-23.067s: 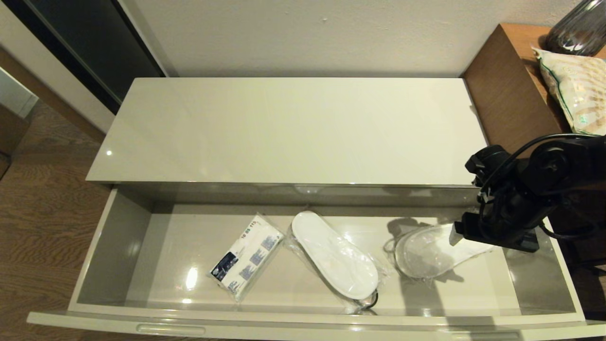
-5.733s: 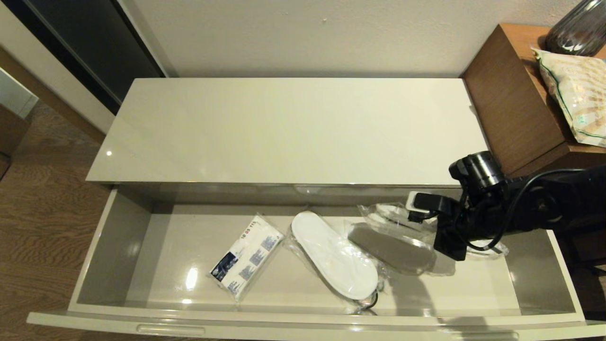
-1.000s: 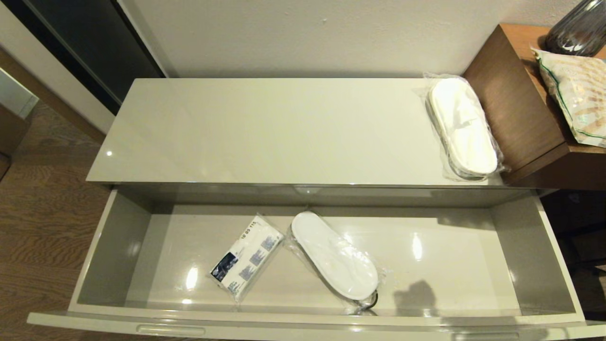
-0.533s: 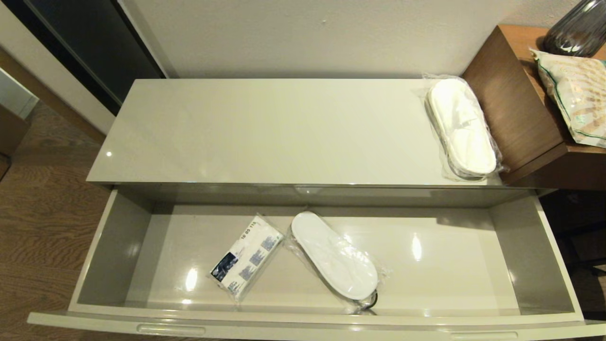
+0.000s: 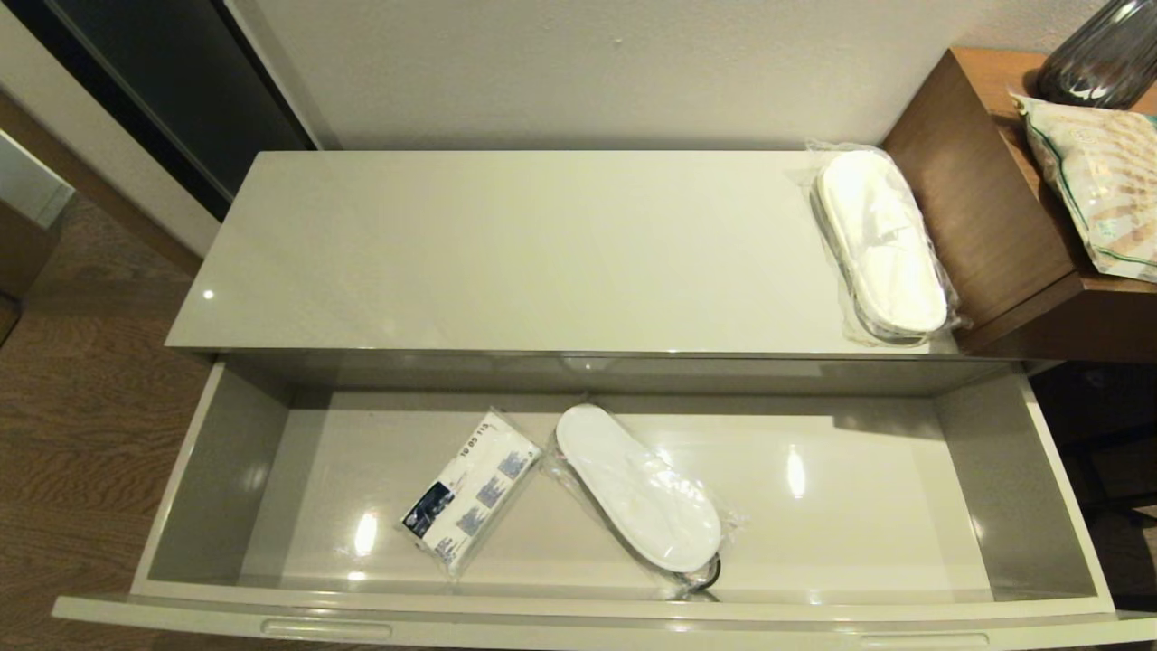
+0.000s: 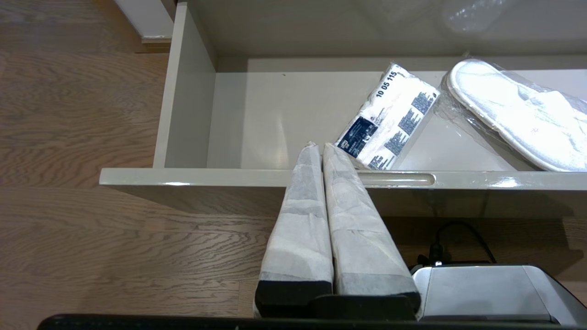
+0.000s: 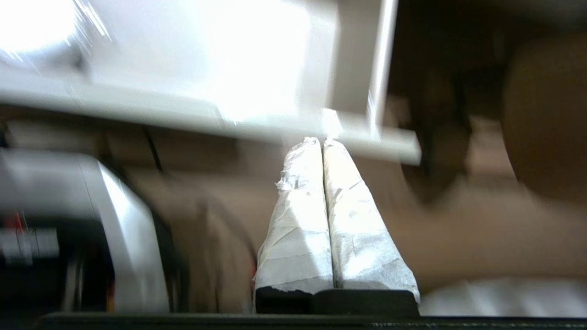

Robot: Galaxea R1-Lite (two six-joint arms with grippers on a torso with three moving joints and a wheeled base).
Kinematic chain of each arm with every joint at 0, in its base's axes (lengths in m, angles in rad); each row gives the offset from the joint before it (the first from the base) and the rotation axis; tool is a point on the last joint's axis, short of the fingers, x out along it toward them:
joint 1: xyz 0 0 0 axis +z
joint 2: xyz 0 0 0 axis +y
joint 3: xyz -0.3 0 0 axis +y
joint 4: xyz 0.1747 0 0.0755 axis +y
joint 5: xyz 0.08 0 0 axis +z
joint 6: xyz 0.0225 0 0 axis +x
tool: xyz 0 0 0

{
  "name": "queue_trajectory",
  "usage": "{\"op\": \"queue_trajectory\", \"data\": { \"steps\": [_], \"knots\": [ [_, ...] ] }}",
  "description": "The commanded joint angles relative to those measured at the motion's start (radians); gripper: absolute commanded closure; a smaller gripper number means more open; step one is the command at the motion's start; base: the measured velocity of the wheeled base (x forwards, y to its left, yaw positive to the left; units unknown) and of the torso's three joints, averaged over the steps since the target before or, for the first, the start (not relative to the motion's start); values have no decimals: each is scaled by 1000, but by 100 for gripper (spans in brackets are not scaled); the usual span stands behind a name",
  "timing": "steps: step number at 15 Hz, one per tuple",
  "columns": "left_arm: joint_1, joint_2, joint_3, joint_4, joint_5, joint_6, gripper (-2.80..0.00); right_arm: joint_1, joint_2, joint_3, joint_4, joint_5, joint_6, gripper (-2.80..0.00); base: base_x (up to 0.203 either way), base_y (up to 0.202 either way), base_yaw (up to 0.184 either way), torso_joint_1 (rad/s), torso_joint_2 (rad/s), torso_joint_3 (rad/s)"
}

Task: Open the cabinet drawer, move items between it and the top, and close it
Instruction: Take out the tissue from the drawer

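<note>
The cabinet drawer (image 5: pixel 217 470) is pulled wide open below the glossy cream top (image 5: pixel 506 253). Inside it lie a white printed packet with a dark blue label (image 5: pixel 470 493) and one plastic-wrapped white slipper (image 5: pixel 637 488). Another wrapped slipper (image 5: pixel 881 244) rests on the right end of the top. Neither arm shows in the head view. My left gripper (image 6: pixel 319 145) is shut and empty, in front of the drawer's front panel (image 6: pixel 229 177) near its finger recess (image 6: pixel 399 178), with the packet (image 6: pixel 390 119) just beyond. My right gripper (image 7: pixel 321 141) is shut and empty, low by the drawer's right front corner (image 7: pixel 394 142).
A brown wooden desk (image 5: pixel 994 208) abuts the cabinet's right end, carrying a crinkly snack bag (image 5: pixel 1098 181) and a dark ribbed vase (image 5: pixel 1103 54). Wooden floor (image 5: pixel 81 425) lies to the left. My own base (image 6: pixel 481 293) sits below the drawer front.
The shadow of my right arm on the drawer floor a second ago is gone. The slippers, the packet and the drawer have not moved.
</note>
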Motion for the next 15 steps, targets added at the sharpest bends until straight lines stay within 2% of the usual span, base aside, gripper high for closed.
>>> {"op": "queue_trajectory", "data": {
  "steps": [1,3,5,6,9,11,15],
  "knots": [
    [0,1,0,0,0,0,0,18,-80,92,-163,83,-2,0,0,0,0,0,0,0],
    [0,1,0,0,0,0,0,19,-94,142,-200,134,-1,0,0,0,0,0,0,0],
    [0,1,0,0,0,0,0,19,-118,199,-370,154,5,0,0,0,0,0,0,0],
    [0,1,0,0,0,0,0,20,-129,217,-409,159,18,0,0,0,0,0,0,0],
    [0,1,0,0,0,0,0,21,-139,219,-358,159,216,0,0,0,0,0,0,0],
    [0,1,0,0,0,0,0,21,-140,214,-308,145,292,0,0,0,0,0,0,0],
    [0,1,0,0,0,0,0,21,-140,217,-324,144,294,0,0,0,0,0,0,0]
  ]
}}
